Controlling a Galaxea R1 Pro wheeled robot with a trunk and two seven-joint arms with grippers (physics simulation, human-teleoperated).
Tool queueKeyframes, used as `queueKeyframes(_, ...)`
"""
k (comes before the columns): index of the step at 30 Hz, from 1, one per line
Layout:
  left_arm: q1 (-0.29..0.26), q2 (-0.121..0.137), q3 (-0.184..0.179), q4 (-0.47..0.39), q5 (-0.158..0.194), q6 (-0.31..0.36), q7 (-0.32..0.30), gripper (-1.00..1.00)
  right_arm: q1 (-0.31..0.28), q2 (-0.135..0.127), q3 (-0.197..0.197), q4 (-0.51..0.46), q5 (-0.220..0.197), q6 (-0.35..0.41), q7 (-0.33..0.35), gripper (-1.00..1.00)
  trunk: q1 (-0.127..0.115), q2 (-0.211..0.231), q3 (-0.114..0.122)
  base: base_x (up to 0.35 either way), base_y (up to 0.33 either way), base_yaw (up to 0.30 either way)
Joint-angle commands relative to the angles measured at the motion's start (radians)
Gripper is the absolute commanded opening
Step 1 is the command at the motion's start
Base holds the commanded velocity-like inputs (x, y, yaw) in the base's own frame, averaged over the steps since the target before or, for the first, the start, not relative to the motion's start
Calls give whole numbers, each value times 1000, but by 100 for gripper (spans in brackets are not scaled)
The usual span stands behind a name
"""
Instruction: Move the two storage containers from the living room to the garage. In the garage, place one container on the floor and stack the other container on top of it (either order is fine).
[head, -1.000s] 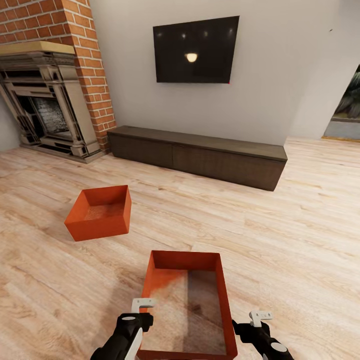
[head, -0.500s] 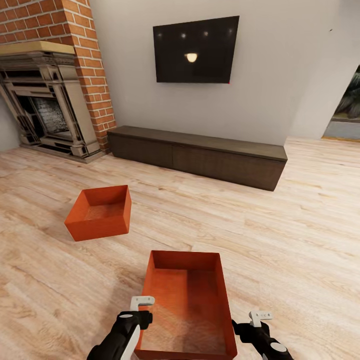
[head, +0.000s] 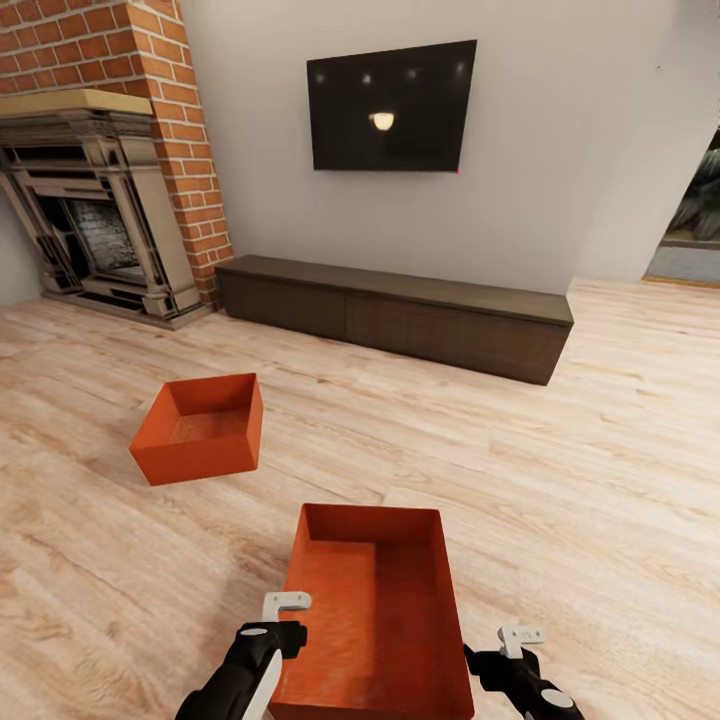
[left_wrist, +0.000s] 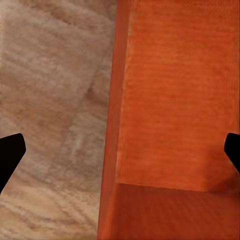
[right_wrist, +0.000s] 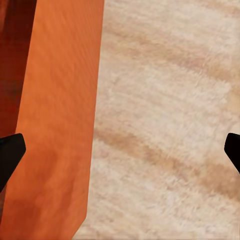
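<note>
Unmoved since before, thin-walled orange near container (head: 375, 610) over grainy planks (head: 560, 470)

The head camera looks from high up, forward and down, over a wood floor (head: 560, 470) to a far wall with a TV (head: 392, 105), a low cabinet (head: 400, 315) and a fireplace (head: 95, 200). Each wrist camera sits very close and looks straight down past dark fingertips (left_wrist: 9, 155) (right_wrist: 9, 152). All three views share the near box (head: 375, 610) (left_wrist: 175, 100) (right_wrist: 55, 115): the left wrist sees its left wall, the right wrist its right wall, with floor beside.
</note>
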Motion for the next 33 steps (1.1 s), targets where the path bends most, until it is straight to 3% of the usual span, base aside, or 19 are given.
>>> queueKeyframes(1,0,0,-4,-1,3,5,6,100,0,0,4,20,-5,-4,5,100,0,0,1,0,0,0)
queueKeyframes(30,0,-3,-4,-1,3,4,6,100,0,1,2,11,0,2,5,100,0,0,39,0,0,0)
queueKeyframes(33,0,-3,-4,-1,3,4,5,100,0,1,2,7,2,2,39,100,0,0,39,0,0,0)
